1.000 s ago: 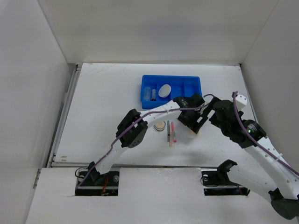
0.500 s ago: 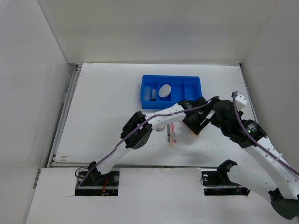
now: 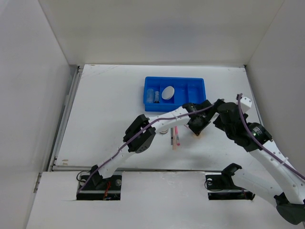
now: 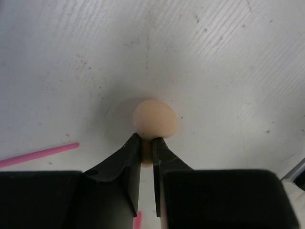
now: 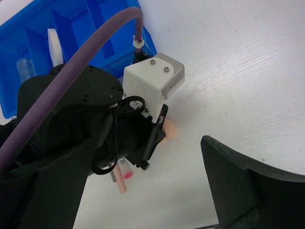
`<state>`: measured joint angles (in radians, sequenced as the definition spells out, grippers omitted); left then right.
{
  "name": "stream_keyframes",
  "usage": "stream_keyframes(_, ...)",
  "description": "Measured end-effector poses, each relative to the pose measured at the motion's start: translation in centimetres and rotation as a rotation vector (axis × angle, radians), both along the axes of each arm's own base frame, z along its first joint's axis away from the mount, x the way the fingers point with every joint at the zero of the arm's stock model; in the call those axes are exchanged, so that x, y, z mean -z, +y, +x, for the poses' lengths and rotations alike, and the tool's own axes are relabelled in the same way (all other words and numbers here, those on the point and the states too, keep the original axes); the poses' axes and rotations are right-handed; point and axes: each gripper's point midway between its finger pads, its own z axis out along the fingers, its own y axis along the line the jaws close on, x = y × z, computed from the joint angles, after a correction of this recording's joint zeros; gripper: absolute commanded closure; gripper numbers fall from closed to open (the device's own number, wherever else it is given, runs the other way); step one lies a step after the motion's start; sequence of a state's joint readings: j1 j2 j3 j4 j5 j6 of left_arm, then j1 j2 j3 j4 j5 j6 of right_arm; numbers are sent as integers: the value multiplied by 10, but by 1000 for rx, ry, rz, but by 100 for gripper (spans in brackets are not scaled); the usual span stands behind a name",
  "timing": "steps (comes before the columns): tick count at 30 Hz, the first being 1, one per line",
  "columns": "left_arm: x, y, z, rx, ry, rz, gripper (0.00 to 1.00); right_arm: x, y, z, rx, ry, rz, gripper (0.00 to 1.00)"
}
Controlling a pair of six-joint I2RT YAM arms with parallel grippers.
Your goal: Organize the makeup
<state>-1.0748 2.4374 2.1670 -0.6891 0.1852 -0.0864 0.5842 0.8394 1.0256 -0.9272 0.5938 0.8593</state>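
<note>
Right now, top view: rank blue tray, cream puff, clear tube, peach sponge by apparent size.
1. blue tray
2. cream puff
3. clear tube
Unranked: peach sponge, mostly hidden under the left gripper.

The peach egg-shaped sponge [image 4: 155, 119] is sitting on the white tabletop [image 4: 228, 57], its near end being squeezed between the left gripper's [image 4: 147, 143] fingers. 3 thin pencils [image 3: 175, 137], dark, pink and peach, are lying side by side just left of it. The cream round puff [image 3: 167, 92] and the clear tube [image 3: 150, 94] are resting inside the blue tray [image 3: 157, 107], the tube nearer its left end.
</note>
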Motion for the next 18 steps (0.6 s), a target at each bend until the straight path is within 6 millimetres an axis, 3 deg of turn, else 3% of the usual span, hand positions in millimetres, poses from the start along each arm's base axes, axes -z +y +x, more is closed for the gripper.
stream_keyframes(5,-7,22,14,-21,-92,74,100,-2,0,-1,-5,-6,4,0)
stream_keyframes(9,-28,43,39,-54,-184,116,100,-3,0,0,-5,-14,10,0)
stream_keyframes(18,-50,74,82,-131,-264,150,100,-25,11,12,-5,-111,85,0)
